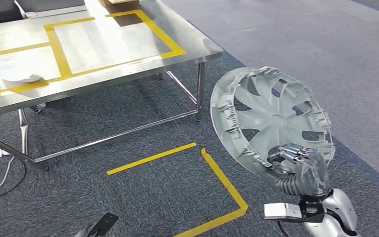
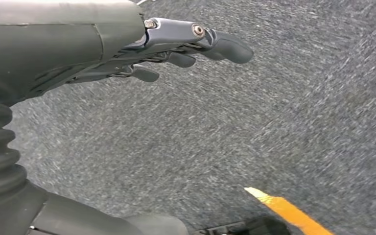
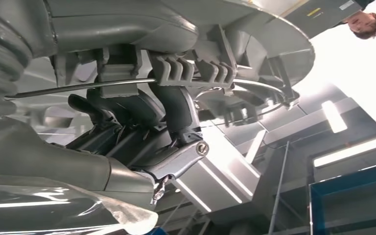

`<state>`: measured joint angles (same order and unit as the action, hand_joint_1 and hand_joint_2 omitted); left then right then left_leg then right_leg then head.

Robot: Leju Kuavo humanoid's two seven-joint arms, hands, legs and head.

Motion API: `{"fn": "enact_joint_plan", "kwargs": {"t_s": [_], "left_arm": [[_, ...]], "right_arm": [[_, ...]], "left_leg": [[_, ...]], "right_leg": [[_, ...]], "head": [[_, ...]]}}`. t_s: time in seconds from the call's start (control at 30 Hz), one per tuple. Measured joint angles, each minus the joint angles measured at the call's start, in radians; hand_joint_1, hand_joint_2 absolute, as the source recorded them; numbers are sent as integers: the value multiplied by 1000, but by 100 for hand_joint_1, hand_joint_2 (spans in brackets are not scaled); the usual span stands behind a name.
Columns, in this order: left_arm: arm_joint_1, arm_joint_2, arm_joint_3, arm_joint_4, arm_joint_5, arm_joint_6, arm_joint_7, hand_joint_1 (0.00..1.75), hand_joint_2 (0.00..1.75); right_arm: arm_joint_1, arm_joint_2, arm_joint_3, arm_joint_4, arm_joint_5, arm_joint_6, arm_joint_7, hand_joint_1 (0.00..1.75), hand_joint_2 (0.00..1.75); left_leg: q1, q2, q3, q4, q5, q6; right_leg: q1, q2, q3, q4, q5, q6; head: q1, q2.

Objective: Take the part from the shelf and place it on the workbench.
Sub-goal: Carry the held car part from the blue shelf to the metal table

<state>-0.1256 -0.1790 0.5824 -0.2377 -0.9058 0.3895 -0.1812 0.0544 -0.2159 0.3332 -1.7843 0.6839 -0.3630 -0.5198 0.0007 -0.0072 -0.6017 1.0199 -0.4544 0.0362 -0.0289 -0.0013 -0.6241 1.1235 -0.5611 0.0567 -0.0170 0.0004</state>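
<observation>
We see the round silver-grey plastic wheel cover [image 1: 271, 121] up in the air, gripped at its lower rim by the right hand [image 1: 301, 165], well to the right of the stainless steel workbench [image 1: 197, 47] and above the dark grey carpet [image 1: 143, 187]. The cover rises up and to the left from the hand, tilted, its ribbed back side turned toward us. From the right wrist camera we catch the dark fingers [image 3: 174, 105] hooked up over the cover's rim [image 3: 196, 68], beside a thin metal wire ring that runs along the clips there.

The cover shows curved spokes with open slots between them, a small hub at the centre, and a row of moulded clips around its edge.

Our left hand [image 2: 176, 46] hangs over the carpet, holding nothing, its fingers loosely extended and apart. Yellow tape lines [image 1: 222, 177] mark a corner on the floor below the cover, and more yellow tape [image 1: 59, 49] frames rectangles on the workbench top.
</observation>
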Motion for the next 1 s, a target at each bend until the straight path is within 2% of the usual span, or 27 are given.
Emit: {"fn": "enact_joint_plan", "kwargs": {"t_s": [0.07,0.1,0.13,0.17,0.2,0.23,0.27,0.3,0.4,0.47,0.5,0.57,0.6,0.63,0.67,0.73,0.77,0.8,0.83,0.93,0.97,1.0], "left_arm": [[0,-1,0,0,0,0,0,0,175],[1,-2,0,0,0,0,0,0,175],[2,-2,0,0,0,0,0,0,175],[2,-2,0,0,0,0,0,0,175],[2,-3,0,0,0,0,0,0,175],[1,-3,0,0,0,0,0,0,175],[1,-4,0,0,0,0,0,0,175],[1,-4,0,0,0,0,0,0,175],[1,-4,0,0,0,-1,0,0,175],[0,-3,0,0,0,-1,0,0,175],[0,-3,0,0,0,-1,0,0,175],[0,-3,0,0,0,-2,0,0,175],[1,-3,0,0,0,-2,0,0,175],[2,-3,0,0,0,-2,0,0,175],[3,-2,0,0,0,-3,0,0,175],[3,0,0,0,0,-7,0,0,175],[3,2,0,0,1,-10,-1,0,175],[3,4,0,0,1,-13,-3,0,175],[4,5,0,0,2,-15,-6,0,175],[12,10,0,0,3,-18,-15,0,175],[14,11,0,0,3,-19,-17,0,175],[14,12,1,0,4,-19,-17,0,175]], "right_arm": [[1,0,0,0,1,0,-1,175,175],[1,0,0,0,1,0,-1,175,175],[1,0,0,0,1,0,-1,175,175],[2,0,0,0,1,0,-1,175,175],[1,0,0,0,1,0,-1,175,175],[1,0,0,1,1,0,-1,175,175],[0,0,0,1,1,0,-1,175,175],[1,0,0,1,0,0,-1,175,175],[3,0,-1,0,-8,2,-4,175,175],[3,0,-1,0,-13,5,-6,175,175],[3,0,-1,-1,-13,6,-6,175,175],[3,0,-1,-1,-10,6,-6,175,175],[4,0,-1,0,-8,7,-6,175,175],[5,0,-1,0,-5,7,-6,175,175],[5,0,-1,0,-1,7,-6,175,175],[4,2,-1,0,8,9,-3,175,175],[3,4,-1,-1,14,10,-1,175,175],[2,7,0,-1,22,11,1,175,175],[1,9,1,-1,29,12,4,175,175],[-1,15,7,-1,44,12,10,175,175],[-2,16,10,-2,46,11,11,175,175],[-3,17,13,-2,47,11,12,175,175]], "left_leg": [[-5,0,0,0,-2,6],[-7,0,1,0,-3,8],[-9,0,3,1,-4,9],[-10,-1,6,1,-6,9],[-11,-2,10,2,-9,8],[-13,-3,12,4,-12,5],[-15,-4,12,7,-14,2],[-17,-5,10,10,-15,-2],[-17,-5,7,15,-18,-13],[-15,-4,-6,52,-45,-25],[-11,-3,-26,98,-71,-32],[-3,-1,-85,224,-126,-44],[1,-1,-107,269,-137,-47],[3,-1,-114,281,-129,-49],[5,-1,-103,254,-102,-49],[6,-1,-46,129,-31,-45],[4,0,-20,72,-10,-41],[2,0,-4,35,-3,-37],[0,0,1,21,-9,-33],[0,0,7,3,-9,-18],[2,0,12,-4,-8,-10],[3,0,16,-9,-7,-4]], "right_leg": [[2,0,-70,135,-54,1],[2,0,-94,176,-61,1],[2,0,-99,179,-47,0],[2,0,-83,140,-14,-2],[3,0,-51,72,26,-5],[4,0,-16,3,55,-7],[6,0,12,-52,72,-10],[7,1,28,-82,77,-12],[7,3,35,-94,73,-22],[2,1,41,-99,74,-32],[0,0,43,-100,73,-36],[0,-1,45,-100,71,-41],[0,-1,46,-100,70,-42],[0,0,47,-100,69,-42],[0,0,49,-100,68,-41],[0,1,56,-100,64,-38],[2,1,57,-100,62,-34],[3,1,57,-100,61,-29],[4,1,55,-101,61,-24],[2,-1,50,-99,56,-8],[2,-1,41,-80,43,-4],[1,0,20,-38,21,-3]], "head": [[1,0],[1,0],[1,0],[1,0],[1,0],[1,0],[1,0],[0,0],[0,0],[-4,0],[-6,0],[-9,0],[-9,0],[-9,0],[-9,0],[-9,0],[-9,0],[-8,0],[-8,0],[-7,0],[-6,0],[-5,0]]}}
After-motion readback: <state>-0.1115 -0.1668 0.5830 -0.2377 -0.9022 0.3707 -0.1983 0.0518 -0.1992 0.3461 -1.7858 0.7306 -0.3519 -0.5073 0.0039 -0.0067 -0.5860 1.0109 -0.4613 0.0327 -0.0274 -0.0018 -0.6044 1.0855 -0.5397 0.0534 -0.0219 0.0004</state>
